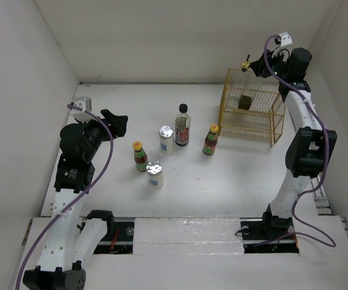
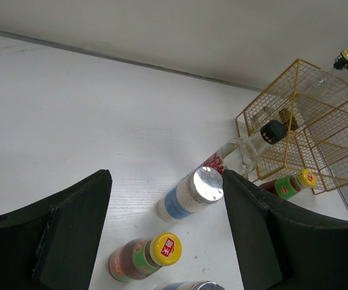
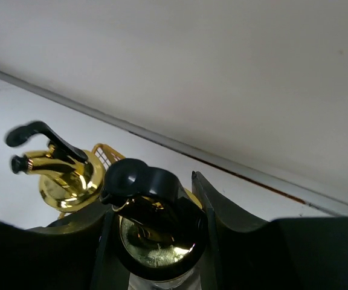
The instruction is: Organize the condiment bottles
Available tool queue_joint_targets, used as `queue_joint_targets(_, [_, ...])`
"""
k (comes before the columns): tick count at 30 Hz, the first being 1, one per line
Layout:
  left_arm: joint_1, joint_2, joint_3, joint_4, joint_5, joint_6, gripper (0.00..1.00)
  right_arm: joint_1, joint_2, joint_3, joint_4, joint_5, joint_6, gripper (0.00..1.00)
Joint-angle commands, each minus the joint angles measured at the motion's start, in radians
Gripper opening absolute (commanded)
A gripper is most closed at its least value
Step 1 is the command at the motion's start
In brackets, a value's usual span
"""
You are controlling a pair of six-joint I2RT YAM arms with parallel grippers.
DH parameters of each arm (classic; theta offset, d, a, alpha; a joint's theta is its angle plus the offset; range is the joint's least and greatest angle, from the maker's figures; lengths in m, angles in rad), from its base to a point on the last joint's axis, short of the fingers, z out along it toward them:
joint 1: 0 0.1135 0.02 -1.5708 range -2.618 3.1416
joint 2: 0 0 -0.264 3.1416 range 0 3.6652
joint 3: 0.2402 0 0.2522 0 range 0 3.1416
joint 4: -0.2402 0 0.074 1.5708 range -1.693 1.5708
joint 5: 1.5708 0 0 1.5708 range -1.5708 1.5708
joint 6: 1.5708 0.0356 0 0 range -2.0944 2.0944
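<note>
My right pincer [image 1: 257, 65] is closed on the neck of a clear gold-spouted bottle [image 3: 156, 232]. It holds the bottle upright over the wire basket [image 1: 249, 130] in the far right corner, just beside a second gold-spouted bottle [image 3: 62, 181]. My left pincer [image 1: 116, 122] gapes wide and empty near the left edge, while the dark bottle [image 1: 182, 127], two red bottles [image 1: 139, 156] [image 1: 211, 140] and two white jars [image 1: 166, 139] [image 1: 155, 174] stand mid-worktop.
</note>
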Motion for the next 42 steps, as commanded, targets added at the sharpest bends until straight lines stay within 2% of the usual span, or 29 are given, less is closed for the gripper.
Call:
queue_joint_targets(1, [0.004,-0.001,-0.005,0.048,0.008,0.01,0.7,-0.008,-0.044,-0.02,0.189,-0.026,0.032,0.0])
queue_joint_targets(9, [0.004,-0.001,-0.014,0.048,0.017,0.001,0.7,-0.017,-0.055,-0.056,0.189,-0.003,0.032,0.02])
queue_joint_targets(13, [0.004,-0.01,-0.014,0.048,0.017,0.001,0.71,-0.017,-0.017,-0.045,0.157,-0.013,0.032,0.08])
queue_joint_targets(16, [0.004,-0.01,-0.014,0.048,0.017,0.001,0.71,-0.017,-0.006,-0.045,0.136,-0.022,0.032,0.27])
queue_joint_targets(17, [0.004,-0.01,-0.014,0.048,0.017,0.001,0.71,-0.017,-0.006,-0.045,0.136,-0.022,0.023,0.39])
queue_joint_targets(20, [0.004,-0.01,-0.014,0.048,0.017,0.001,0.71,-0.017,-0.018,-0.036,0.122,-0.013,0.023,0.52])
queue_joint_targets(21, [0.004,-0.01,-0.014,0.048,0.017,0.001,0.71,-0.017,-0.041,-0.019,0.122,0.001,0.023,0.59])
queue_joint_targets(24, [0.004,-0.01,-0.014,0.048,0.017,0.001,0.72,-0.017,-0.089,0.004,0.108,0.044,0.023,0.69])
queue_joint_targets(28, [0.004,-0.01,-0.014,0.048,0.017,0.001,0.72,-0.017,-0.147,0.026,0.093,0.09,0.035,0.73])
queue_joint_targets(32, [0.004,-0.01,-0.014,0.048,0.017,0.001,0.72,-0.017,-0.254,-0.046,0.093,0.211,0.057,0.72])
queue_joint_targets(33, [0.004,-0.01,-0.014,0.048,0.017,0.001,0.72,-0.017,-0.286,-0.077,0.105,0.283,0.067,0.66])
queue_joint_targets(34, [0.004,-0.01,-0.014,0.048,0.017,0.001,0.72,-0.017,-0.32,-0.113,0.144,0.32,0.084,0.57])
queue_joint_targets(35, [0.004,-0.01,-0.014,0.048,0.017,0.001,0.72,-0.017,-0.387,-0.197,0.174,0.343,0.116,0.33])
queue_joint_targets(38, [0.004,-0.019,-0.014,0.048,0.029,0.001,0.67,0.006,-0.512,-0.359,0.284,0.323,0.153,0.02])
queue_joint_targets(40, [0.004,-0.009,-0.014,0.057,0.04,0.001,0.61,0.044,-0.561,-0.422,0.316,0.268,0.153,0.0])
queue_joint_targets(41, [0.004,-0.009,-0.014,0.057,0.04,0.001,0.49,0.103,-0.58,-0.448,0.317,0.256,0.153,0.0])
queue_joint_targets(42, [0.004,-0.009,-0.014,0.057,0.04,0.001,0.44,0.146,-0.606,-0.498,0.317,0.256,0.153,0.03])
